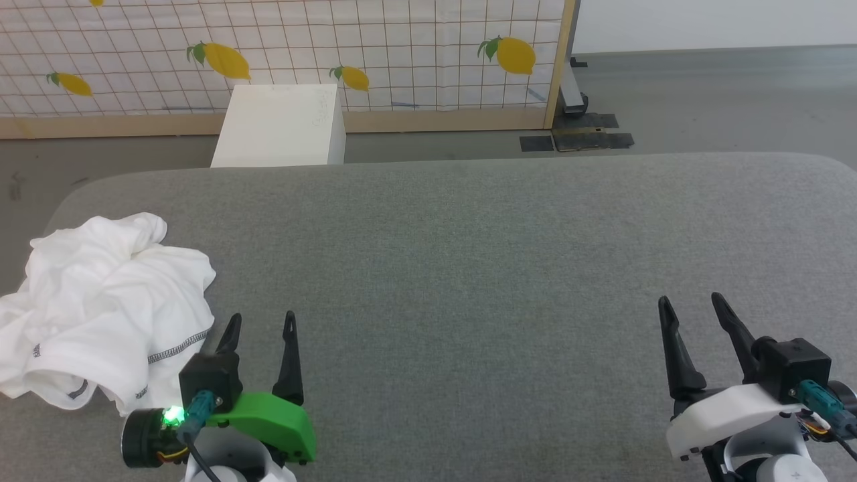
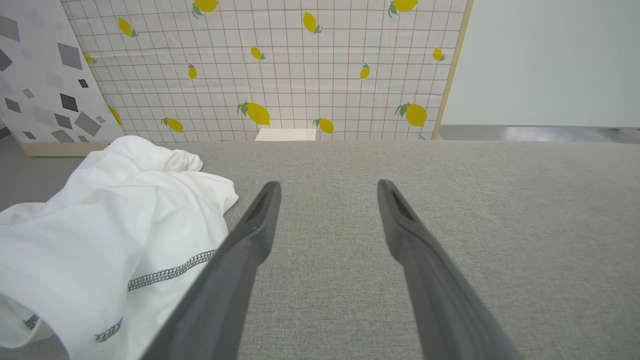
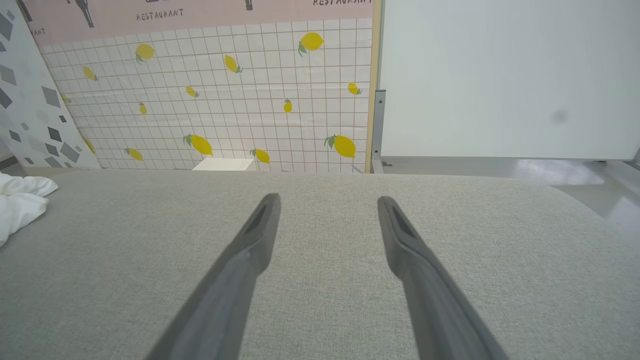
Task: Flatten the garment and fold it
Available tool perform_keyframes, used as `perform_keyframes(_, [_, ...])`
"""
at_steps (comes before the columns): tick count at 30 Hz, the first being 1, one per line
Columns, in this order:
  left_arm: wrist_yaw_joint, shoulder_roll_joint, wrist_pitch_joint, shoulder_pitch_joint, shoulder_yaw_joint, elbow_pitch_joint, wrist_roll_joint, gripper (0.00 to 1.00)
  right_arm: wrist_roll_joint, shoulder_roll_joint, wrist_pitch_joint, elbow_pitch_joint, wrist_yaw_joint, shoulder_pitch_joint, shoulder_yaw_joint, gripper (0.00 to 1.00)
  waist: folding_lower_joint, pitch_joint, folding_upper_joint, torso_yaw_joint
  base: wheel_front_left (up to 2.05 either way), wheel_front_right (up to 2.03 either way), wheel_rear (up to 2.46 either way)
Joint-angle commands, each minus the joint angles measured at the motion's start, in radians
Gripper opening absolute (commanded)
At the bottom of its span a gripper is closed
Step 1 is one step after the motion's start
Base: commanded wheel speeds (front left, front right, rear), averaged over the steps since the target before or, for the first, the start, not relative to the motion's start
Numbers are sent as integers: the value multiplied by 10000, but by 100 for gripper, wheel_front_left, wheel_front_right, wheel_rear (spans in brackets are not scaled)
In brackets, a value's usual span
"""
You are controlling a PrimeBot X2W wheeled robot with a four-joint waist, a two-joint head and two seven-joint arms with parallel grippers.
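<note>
- Plainly, the left gripper [image 1: 262,314] has its two dark fingers spread wide with only bare grey cloth between them; it holds nothing.
- The right gripper [image 1: 689,297] is the same: two fingers well apart and empty, above the grey surface.
- Just beside the left gripper's outer finger lies the T-shirt [image 1: 107,294], one white crumpled heap at the left end of the padded table [image 1: 469,268]. Finger and fabric do not touch.
- In the left wrist view the T-shirt [image 2: 110,220] shows its dark grey stitching [image 2: 170,272] along a hem. No label or print can be read on it.
- The T-shirt is well apart from the right gripper [image 3: 328,197], at the left edge of the right wrist view [image 3: 20,200].
- The left wrist carries a green housing [image 1: 268,415] and one lit green lamp [image 1: 173,415]; the right wrist's housing is white.
- One white box [image 1: 281,127] stands beyond the table's far edge.
- Behind it is a tiled panel [image 1: 402,53] printed with lemons. Four lemons show whole in the head view.
- Above the tiles, a pink band bears the word "RESTAURANT" [image 3: 160,14]. A second copy is cut off by the top edge.
- One pale panel with grey angular shapes [image 2: 40,75] leans at the left.
</note>
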Motion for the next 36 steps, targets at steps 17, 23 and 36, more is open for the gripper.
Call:
perform_keyframes(17, [164,22,-448,-91,-254,387,-398,100,372,6,-448,371,-7,293,-200,100,0,-23,43,10,0,0,0])
perform_keyframes(23, [220,32,-571,-118,-320,498,-528,100,424,7,-571,470,-8,318,-260,100,0,-29,47,132,0,0,0])
perform_keyframes(36, [390,73,-831,-212,-329,568,-793,100,470,8,-832,619,-10,201,-237,100,0,178,56,1180,0,0,0])
